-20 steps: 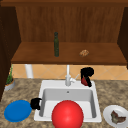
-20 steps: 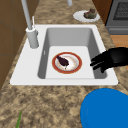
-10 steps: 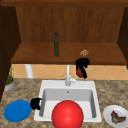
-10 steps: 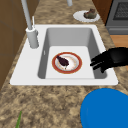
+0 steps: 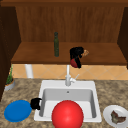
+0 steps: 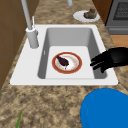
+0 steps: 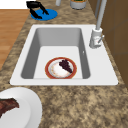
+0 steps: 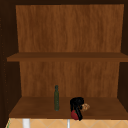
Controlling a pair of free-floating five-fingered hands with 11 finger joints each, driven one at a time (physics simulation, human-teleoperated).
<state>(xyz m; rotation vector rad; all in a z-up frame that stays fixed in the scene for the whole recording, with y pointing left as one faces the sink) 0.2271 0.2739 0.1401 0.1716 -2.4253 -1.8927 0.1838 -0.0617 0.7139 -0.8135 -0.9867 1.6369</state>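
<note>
The right robot hand (image 5: 76,54) is up at the front edge of the low wooden shelf (image 5: 37,56). Its dark fingers are curled round a small red round thing (image 5: 73,63), which hangs just below the shelf edge, right over the tap (image 5: 67,75). The red thing looks smooth, but what it is cannot be told. Just to the right of this robot hand, partly hidden behind it, is a small tan lump (image 5: 86,52) on the shelf. A tall, thin, dark green bottle (image 5: 56,44) stands upright on the shelf to the left, near the hand but apart from it.

The left robot hand (image 6: 107,60) hangs over the left edge of the white sink (image 6: 67,32), beside the flat round blue plate (image 6: 107,110) on the speckled stone surface (image 6: 50,102). Its fingers are loosely bent and hold nothing.

Down in the sink lies a round plate with a red rim (image 6: 67,62). It has a white middle and a small dark piece of food (image 6: 62,60) on it. On the surface to the right of the sink is a white plate (image 5: 115,115) with brown food. A big shiny red ball shape (image 5: 67,114) shows at the near edge of the sink in the front view.
</note>
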